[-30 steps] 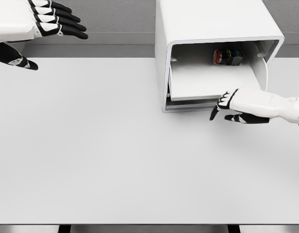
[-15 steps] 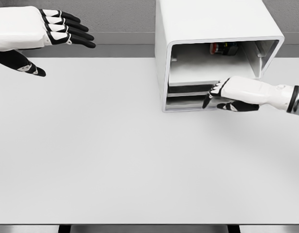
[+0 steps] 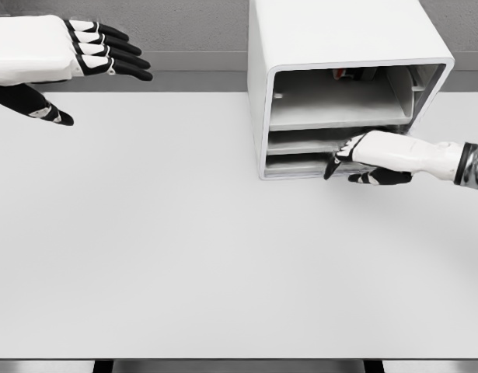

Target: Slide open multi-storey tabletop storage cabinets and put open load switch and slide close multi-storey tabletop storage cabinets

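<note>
A white multi-storey cabinet (image 3: 340,35) stands at the back right of the table. Its top drawer (image 3: 336,105) sits pushed in almost flush with the cabinet front. Deep at the drawer's back, a small red and dark load switch (image 3: 354,74) shows only partly. My right hand (image 3: 340,162) rests against the cabinet's lower drawer fronts, fingers loosely bent and holding nothing. My left hand (image 3: 106,53) hovers at the upper left, fingers stretched out flat and empty, far from the cabinet.
The white table (image 3: 161,249) spreads wide in front and to the left of the cabinet. A grey wall strip (image 3: 184,62) runs behind the table's back edge.
The top drawer has slid back into the cabinet, carrying the load switch inward. My right hand followed it toward the cabinet front. The left hand shifted slightly.
</note>
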